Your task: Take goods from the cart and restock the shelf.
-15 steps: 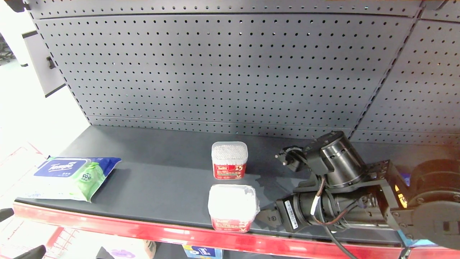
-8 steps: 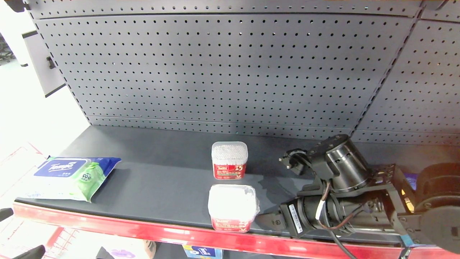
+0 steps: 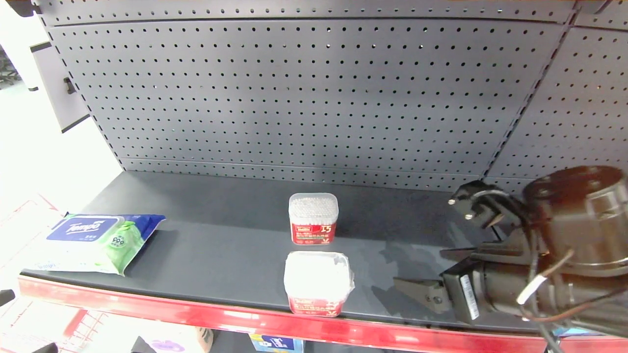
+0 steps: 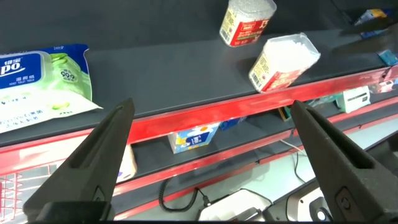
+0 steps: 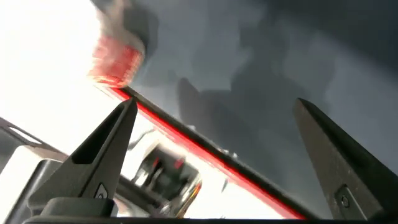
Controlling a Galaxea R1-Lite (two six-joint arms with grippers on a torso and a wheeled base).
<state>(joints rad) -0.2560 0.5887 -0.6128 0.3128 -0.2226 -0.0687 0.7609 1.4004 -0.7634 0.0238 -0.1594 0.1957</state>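
Observation:
Two white cotton-swab boxes with red labels stand on the dark shelf (image 3: 211, 245). One box (image 3: 313, 218) is farther back, and the other (image 3: 318, 282) sits at the red front edge. My right gripper (image 3: 434, 272) is open and empty, low over the shelf to the right of the front box and apart from it. In the right wrist view its fingers (image 5: 99, 162) spread wide over the shelf's red edge. My left gripper (image 4: 211, 155) is open and empty, out in front of the shelf and above its level. Both boxes (image 4: 283, 59) (image 4: 247, 22) lie beyond it.
A blue and green wipes pack (image 3: 95, 240) (image 4: 37, 81) lies at the shelf's left front corner. A grey pegboard wall (image 3: 304, 98) backs the shelf. Under the red front lip (image 3: 196, 316) a lower shelf holds small boxes (image 4: 196, 137).
My right arm has drawn back to the right, away from the front swab box, its gripper open. The boxes and the wipes pack have not moved.

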